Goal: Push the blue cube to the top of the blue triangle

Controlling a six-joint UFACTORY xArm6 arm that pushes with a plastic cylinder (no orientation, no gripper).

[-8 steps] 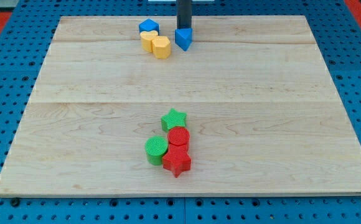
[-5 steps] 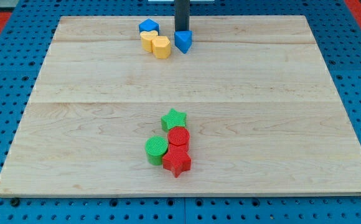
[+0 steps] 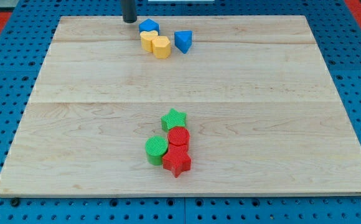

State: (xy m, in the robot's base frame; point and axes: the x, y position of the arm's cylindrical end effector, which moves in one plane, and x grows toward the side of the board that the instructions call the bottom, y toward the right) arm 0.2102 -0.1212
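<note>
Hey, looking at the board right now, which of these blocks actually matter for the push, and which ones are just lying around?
Part of the job:
- blue cube
- blue triangle
- my tip, to the view's left of the blue cube, apart from it

Just lying about:
- two yellow blocks, beside the blue cube
- green star
- red cylinder
- green cylinder
- red star

My tip (image 3: 129, 21) stands at the table's (image 3: 75, 124) top edge, just to the view's left of the blue cube (image 3: 148, 27). Two yellow blocks (image 3: 155, 43) touch the cube from below, to the tip's lower right. Farther right lies the blue triangle (image 3: 183, 41), apart from them. Well below the tip a green star (image 3: 173, 119), red cylinder (image 3: 178, 137), green cylinder (image 3: 156, 150) and red star (image 3: 177, 162) huddle together.
</note>
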